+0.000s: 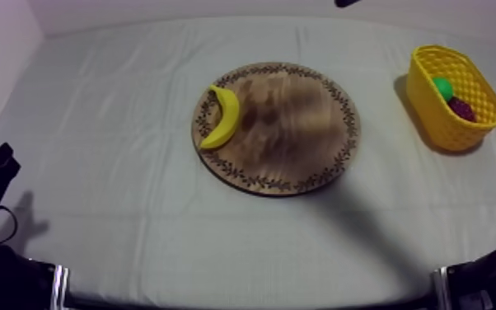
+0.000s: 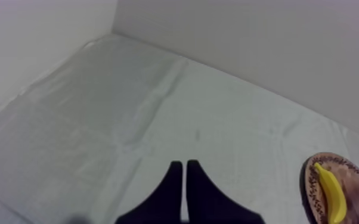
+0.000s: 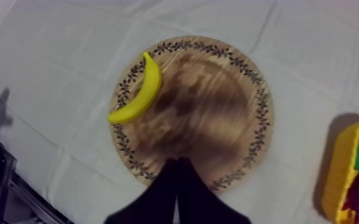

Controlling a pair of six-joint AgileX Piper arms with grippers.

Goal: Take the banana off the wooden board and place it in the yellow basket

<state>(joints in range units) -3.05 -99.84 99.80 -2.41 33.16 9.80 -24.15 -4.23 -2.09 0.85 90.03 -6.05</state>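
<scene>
The banana (image 1: 222,117) is lying on the round wooden board (image 1: 301,157), curving along the patterned rim on the side facing away from the yellow basket (image 1: 429,124), with one end reaching the board's edge. The board is sitting in the middle of the cloth (image 1: 119,198) covering the table. The basket is standing well apart from it at our right, holding a green fruit (image 1: 442,86) and a bunch of grapes (image 1: 462,108). We are hanging our right gripper (image 3: 178,161) above the board, near its rim and apart from the banana, with its two fingers pressed together into a narrow wedge and gripping nothing. We are holding our left gripper (image 2: 184,164) over bare cloth, well away from the board, its fingers likewise lying together with nothing between them.
</scene>
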